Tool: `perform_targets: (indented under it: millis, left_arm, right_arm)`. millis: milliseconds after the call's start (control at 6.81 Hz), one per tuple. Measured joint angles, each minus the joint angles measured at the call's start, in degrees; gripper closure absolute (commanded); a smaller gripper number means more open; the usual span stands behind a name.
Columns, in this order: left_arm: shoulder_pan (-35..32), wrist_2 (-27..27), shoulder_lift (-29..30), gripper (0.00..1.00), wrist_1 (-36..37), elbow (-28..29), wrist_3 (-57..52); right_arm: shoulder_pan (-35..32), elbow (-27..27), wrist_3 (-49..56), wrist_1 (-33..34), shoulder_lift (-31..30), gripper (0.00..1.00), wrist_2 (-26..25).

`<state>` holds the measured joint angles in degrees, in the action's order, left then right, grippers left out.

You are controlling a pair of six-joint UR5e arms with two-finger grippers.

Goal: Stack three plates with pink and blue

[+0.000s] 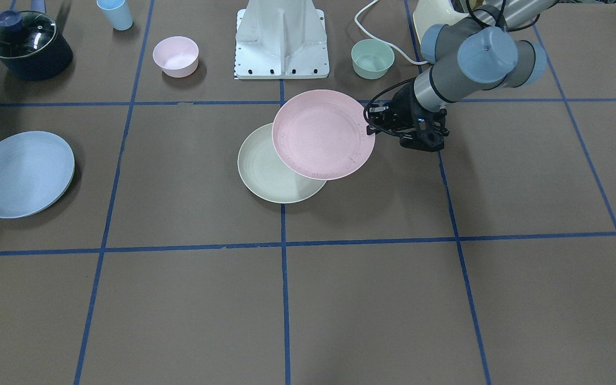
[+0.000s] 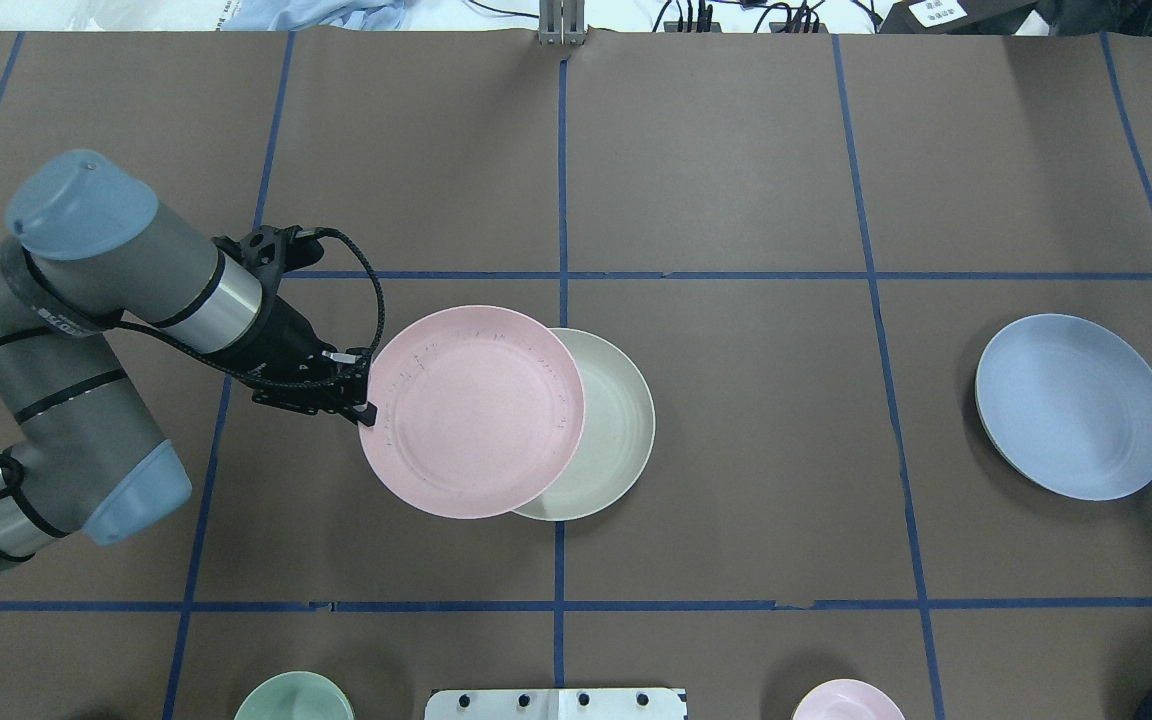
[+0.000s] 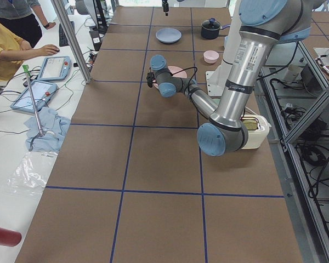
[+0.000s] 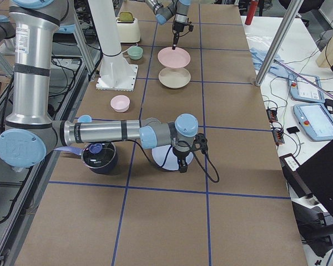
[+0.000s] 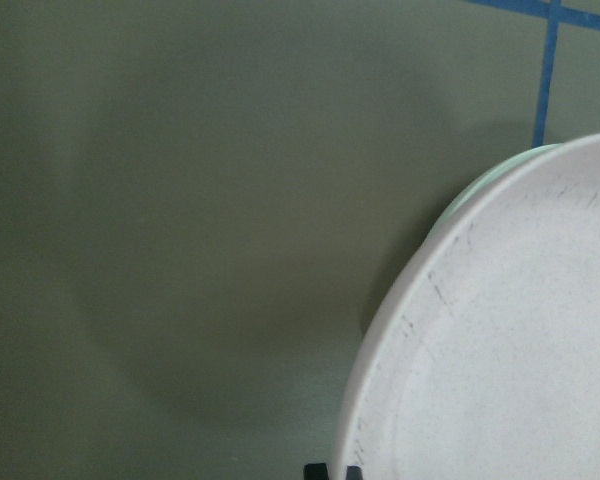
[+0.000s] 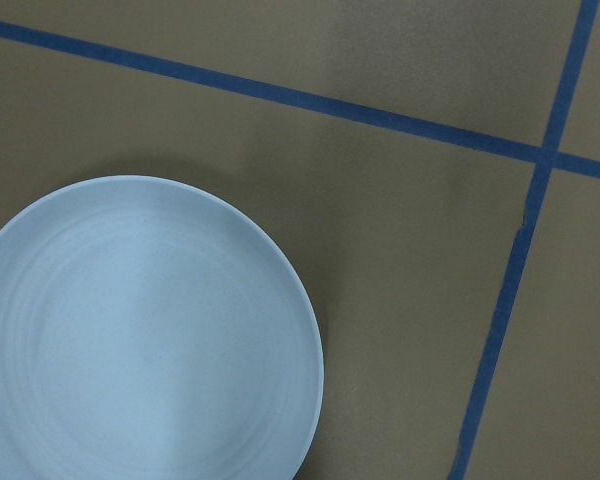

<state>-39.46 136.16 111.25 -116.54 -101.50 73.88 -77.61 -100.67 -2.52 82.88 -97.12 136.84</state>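
My left gripper (image 2: 366, 398) is shut on the near-left rim of the pale pink plate (image 2: 471, 410) and holds it roughly level, partly over the cream-white plate (image 2: 621, 430), which lies on the table at the centre. The pink plate is offset toward my left side. In the left wrist view the pink plate (image 5: 510, 350) fills the lower right, with a sliver of the cream-white plate (image 5: 458, 203) behind it. The light blue plate (image 2: 1073, 405) lies alone at the table's right. My right gripper (image 4: 181, 165) hangs above and beside it; it is open. The right wrist view shows only the blue plate (image 6: 140, 330).
Near the robot's base (image 1: 281, 40) stand a small pink bowl (image 1: 175, 55) and a small green bowl (image 1: 372, 59). A dark lidded pot (image 1: 27, 45) and a blue cup (image 1: 115, 13) stand at the robot's right rear corner. Operators sit along the far side.
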Motion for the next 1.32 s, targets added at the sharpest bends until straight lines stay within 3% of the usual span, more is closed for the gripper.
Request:
perform_targets:
  millis: [881,1028,1322]
  left_arm:
    - [3.44,-4.46,6.85,1.0,-4.49,8.08,0.38]
    - [3.54,-4.6,7.19,0.91,-5.67,9.04,0.39]
    - [3.69,-4.67,7.57,0.9,-6.41,9.64,0.39]
  right_arm:
    - [0.03,-0.13,0.08,0.0,-0.01,0.0,0.26]
    - [0.1,-0.07,0.12,0.0,-0.02,0.0,0.27]
    - [0.26,0.02,0.09,0.0,-0.04,0.0,0.27]
